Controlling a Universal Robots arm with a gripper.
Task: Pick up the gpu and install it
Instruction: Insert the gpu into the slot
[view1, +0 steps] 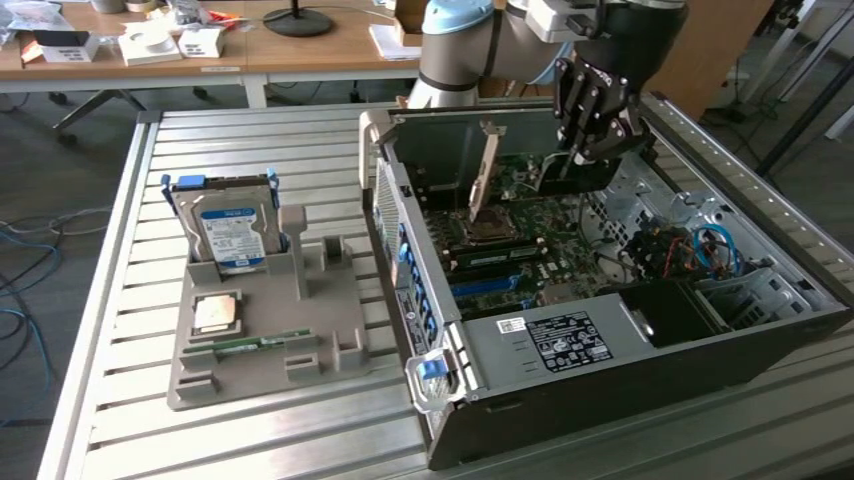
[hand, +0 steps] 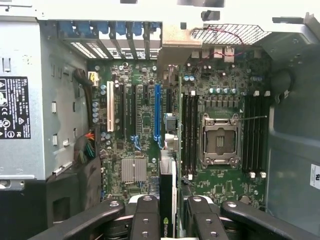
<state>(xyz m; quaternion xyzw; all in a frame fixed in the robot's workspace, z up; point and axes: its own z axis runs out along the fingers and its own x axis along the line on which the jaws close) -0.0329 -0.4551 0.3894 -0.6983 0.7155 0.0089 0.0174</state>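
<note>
Claw (hand: 168, 212) clamped on the gpu (hand: 167, 187), card edge-on between both fingers. Card stands upright over the motherboard (hand: 145, 125) inside the open PC case (view1: 641, 330) on the bench (view1: 200, 440).

We see the gpu (view1: 482, 170) standing on edge inside the open case, a thin dark card with a tan metal edge, slightly tilted above the motherboard. In the wrist view it is edge-on, clamped between the gripper's (hand: 169, 222) 2 fingers.

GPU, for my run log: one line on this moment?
gpu: held edge-on between fingers | position: over motherboard inside open case | seated: cannot tell
</note>
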